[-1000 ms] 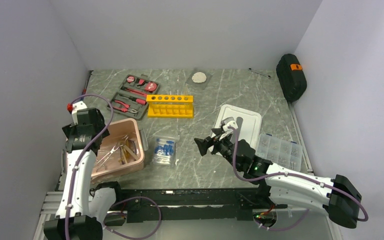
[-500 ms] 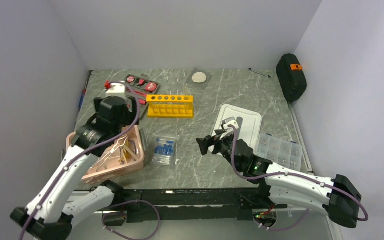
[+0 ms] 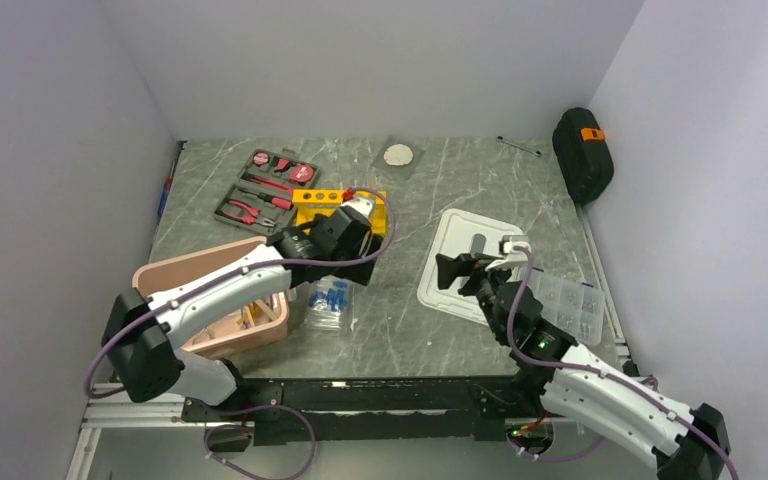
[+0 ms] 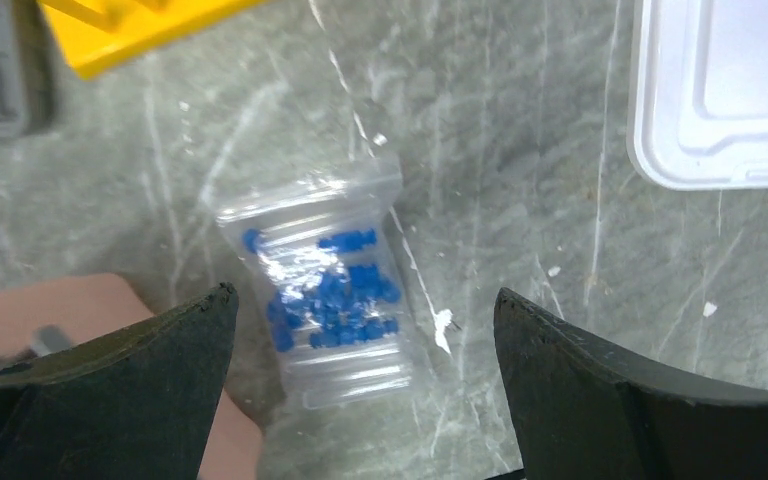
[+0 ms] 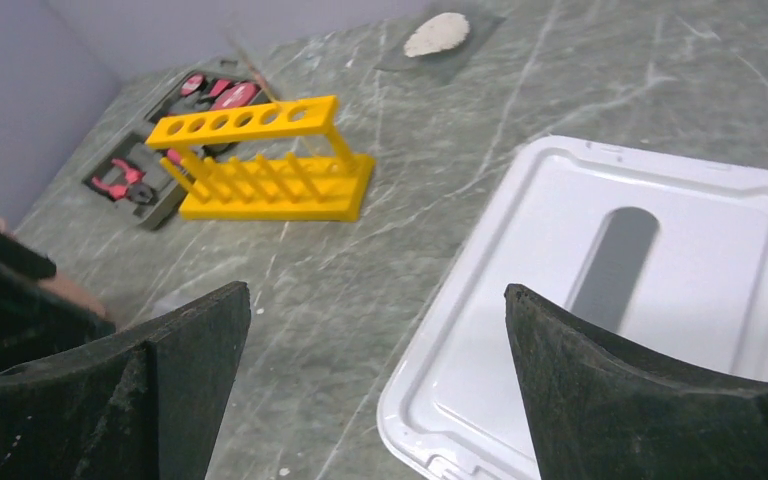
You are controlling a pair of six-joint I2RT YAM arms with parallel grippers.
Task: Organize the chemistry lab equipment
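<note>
A clear bag of small blue-capped tubes (image 4: 322,296) lies flat on the marble table, also seen from above (image 3: 330,303). My left gripper (image 4: 362,293) hovers over it, open, with nothing between its fingers; from above the left gripper (image 3: 340,262) sits just behind the bag. The yellow test-tube rack (image 5: 265,160) stands upright and empty behind it, partly covered by my left wrist in the top view (image 3: 310,198). My right gripper (image 5: 377,290) is open over the near-left corner of a white lid (image 5: 610,290) and holds nothing. Safety glasses do not show.
A pink bin (image 3: 260,252) stands at the left, its contents mostly hidden by my left arm. The red-and-black tool kit (image 3: 265,188) lies behind it. A clear parts box (image 3: 572,305) sits at the right, a black case (image 3: 582,155) by the right wall, a small white disc (image 3: 398,155) at the back.
My left arm swung from above the pink bin rightward to over the bag of tubes. My right gripper slid to the right, over the white lid. Both jaws widened slightly.
</note>
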